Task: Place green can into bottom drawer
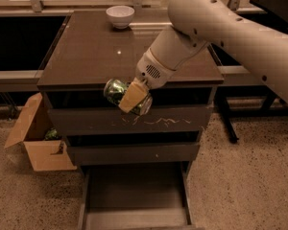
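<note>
The gripper (130,97), clamped on the sideways can (115,90), hangs before the cabinet (86,56), above the open bottom drawer (134,195).

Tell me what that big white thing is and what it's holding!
It is a robot's arm. One camera looks down at a dark cabinet with three drawers. At the arm's end is a gripper, like a hand with two fingers. It is shut on a green can, held tilted in the air by the cabinet's front edge. The bottom drawer is pulled open below; the can is not in it yet. A white bowl sits at the back of the cabinet top. A cardboard box stands on the floor beside the cabinet.
</note>
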{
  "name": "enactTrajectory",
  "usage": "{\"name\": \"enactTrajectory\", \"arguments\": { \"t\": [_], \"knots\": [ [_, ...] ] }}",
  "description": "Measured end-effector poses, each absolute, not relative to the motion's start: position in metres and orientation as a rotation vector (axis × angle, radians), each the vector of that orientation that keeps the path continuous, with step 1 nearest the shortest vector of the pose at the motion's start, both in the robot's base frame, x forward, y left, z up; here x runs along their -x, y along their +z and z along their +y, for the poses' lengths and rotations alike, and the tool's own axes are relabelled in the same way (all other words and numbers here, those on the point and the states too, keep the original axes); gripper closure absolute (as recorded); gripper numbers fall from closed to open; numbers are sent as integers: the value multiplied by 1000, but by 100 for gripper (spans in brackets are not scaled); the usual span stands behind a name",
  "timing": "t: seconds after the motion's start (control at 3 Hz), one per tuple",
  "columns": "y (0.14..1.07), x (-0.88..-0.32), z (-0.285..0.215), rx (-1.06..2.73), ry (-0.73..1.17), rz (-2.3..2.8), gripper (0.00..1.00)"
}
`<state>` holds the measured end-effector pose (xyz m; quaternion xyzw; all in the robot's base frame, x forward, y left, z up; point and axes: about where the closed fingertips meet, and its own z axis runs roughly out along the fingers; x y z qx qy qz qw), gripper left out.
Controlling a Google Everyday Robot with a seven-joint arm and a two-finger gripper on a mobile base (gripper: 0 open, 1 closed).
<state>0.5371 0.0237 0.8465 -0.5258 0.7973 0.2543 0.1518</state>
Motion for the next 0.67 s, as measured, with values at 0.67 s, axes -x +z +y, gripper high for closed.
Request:
{"name": "enactTrajectory", "arguments": {
  "t": [0.67],
  "knots": [
    [798,-499,37,1755,577,2150,100]
  ]
}}
